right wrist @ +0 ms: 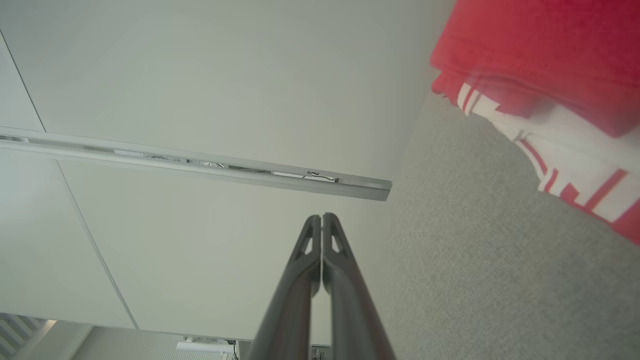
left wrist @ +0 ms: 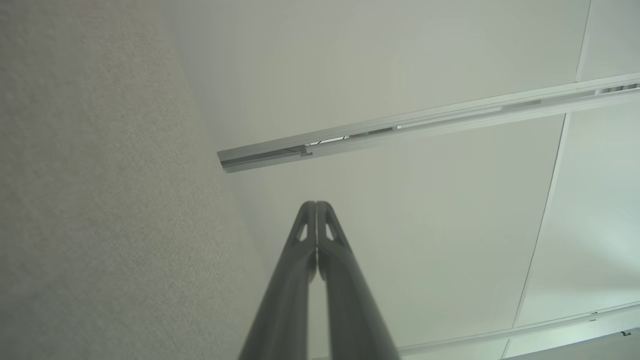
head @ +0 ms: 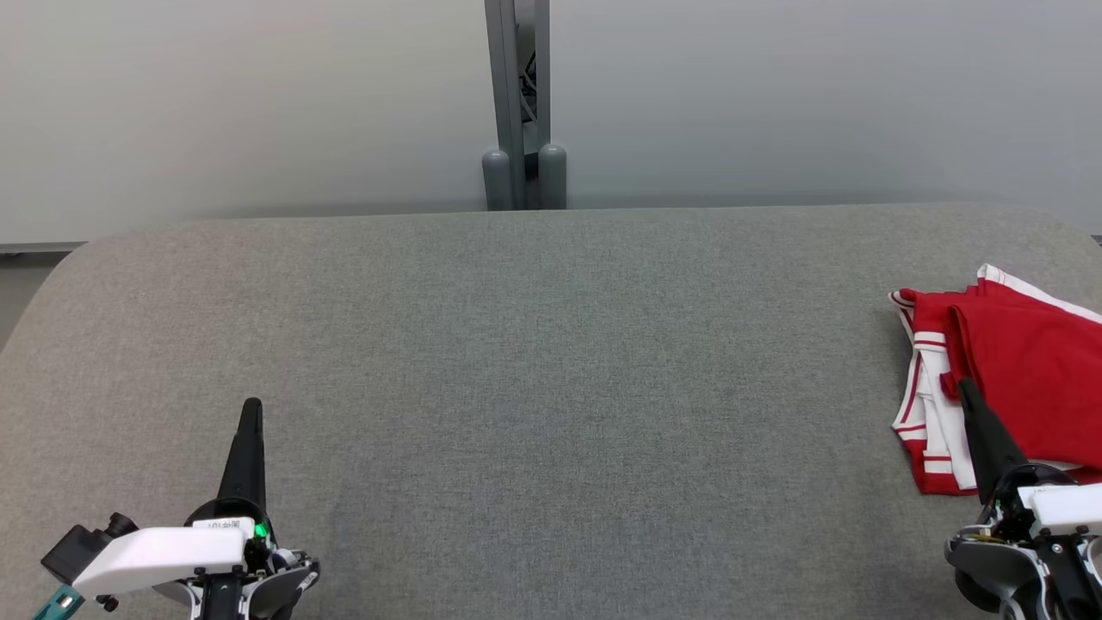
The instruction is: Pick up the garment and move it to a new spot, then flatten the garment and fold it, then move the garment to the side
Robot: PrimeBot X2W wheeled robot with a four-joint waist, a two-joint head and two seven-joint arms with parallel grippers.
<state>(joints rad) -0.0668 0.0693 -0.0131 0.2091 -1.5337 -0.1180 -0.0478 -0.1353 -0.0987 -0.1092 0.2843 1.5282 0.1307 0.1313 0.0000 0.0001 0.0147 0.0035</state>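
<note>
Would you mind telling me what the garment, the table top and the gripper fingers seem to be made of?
Garment: soft matte fabric, probably a knit, red with white striped trim; it lies in limp folds. Table top: grey woven cloth or felt, judging by its fine grain. Fingers: dark, smooth, faintly glossy, likely moulded plastic, with cut-out tips.

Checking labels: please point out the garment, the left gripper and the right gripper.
garment (head: 1033,370), head view, red upper layer.
left gripper (head: 251,406), head view, shut fingertips.
right gripper (head: 965,387), head view, shut fingertips.
</note>
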